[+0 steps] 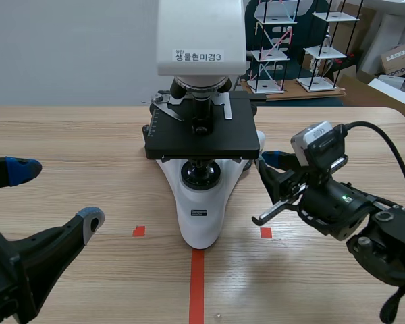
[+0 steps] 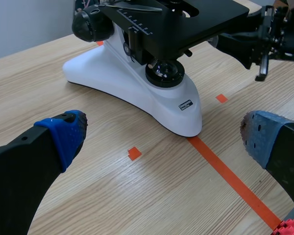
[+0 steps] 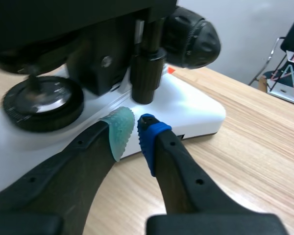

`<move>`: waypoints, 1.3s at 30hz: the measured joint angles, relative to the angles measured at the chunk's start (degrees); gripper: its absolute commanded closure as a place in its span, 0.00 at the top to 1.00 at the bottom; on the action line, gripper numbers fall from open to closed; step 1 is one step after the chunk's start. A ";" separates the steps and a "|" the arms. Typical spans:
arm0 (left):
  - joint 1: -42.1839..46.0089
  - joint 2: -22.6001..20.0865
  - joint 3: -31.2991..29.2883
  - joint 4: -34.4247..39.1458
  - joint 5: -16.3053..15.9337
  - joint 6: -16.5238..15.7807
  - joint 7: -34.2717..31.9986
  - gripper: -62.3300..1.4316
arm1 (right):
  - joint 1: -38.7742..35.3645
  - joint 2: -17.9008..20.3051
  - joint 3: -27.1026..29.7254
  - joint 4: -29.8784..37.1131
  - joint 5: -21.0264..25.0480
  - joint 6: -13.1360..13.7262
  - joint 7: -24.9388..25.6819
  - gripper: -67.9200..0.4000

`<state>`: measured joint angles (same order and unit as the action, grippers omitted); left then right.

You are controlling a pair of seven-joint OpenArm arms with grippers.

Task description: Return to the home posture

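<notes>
A white and black microscope (image 1: pixel 201 202) stands at the table's middle, its base over the orange tape line. My left gripper (image 1: pixel 57 194) hovers low at the near left, open, with nothing between its blue pads. In the left wrist view the microscope base (image 2: pixel 137 83) lies ahead of the open left gripper (image 2: pixel 164 134). My right gripper (image 1: pixel 273 165) sits beside the base's right side, under the stage. In the right wrist view its pads (image 3: pixel 120 128) nearly touch, so the right gripper (image 3: pixel 134 128) is shut on nothing, tips close to the white base (image 3: pixel 186 105) below the focus knob (image 3: pixel 193 41).
Small rack models (image 1: pixel 277 47) and cardboard boxes (image 1: pixel 399 61) stand behind the table's far right edge. The right arm's cable (image 1: pixel 391 145) loops above its wrist. Bare wooden table (image 1: pixel 67 142) stretches left of the microscope.
</notes>
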<state>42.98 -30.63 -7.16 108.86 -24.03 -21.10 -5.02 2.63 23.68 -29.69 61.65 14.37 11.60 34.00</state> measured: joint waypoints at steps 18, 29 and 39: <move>0.00 0.00 0.00 0.00 0.00 0.00 0.02 1.00 | -33.16 13.97 9.03 32.04 1.53 -3.96 0.46 1.00; 0.00 0.00 0.00 0.00 0.00 -0.02 0.02 1.00 | -47.30 17.70 16.83 42.47 3.43 -4.81 0.46 1.00; 0.00 0.00 0.00 0.00 0.00 -0.02 0.02 1.00 | -53.90 17.75 22.82 47.08 3.48 -4.81 -2.58 1.00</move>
<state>42.98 -30.63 -7.16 108.86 -24.03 -21.12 -4.99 -51.27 41.43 -6.87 108.73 17.85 6.79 31.42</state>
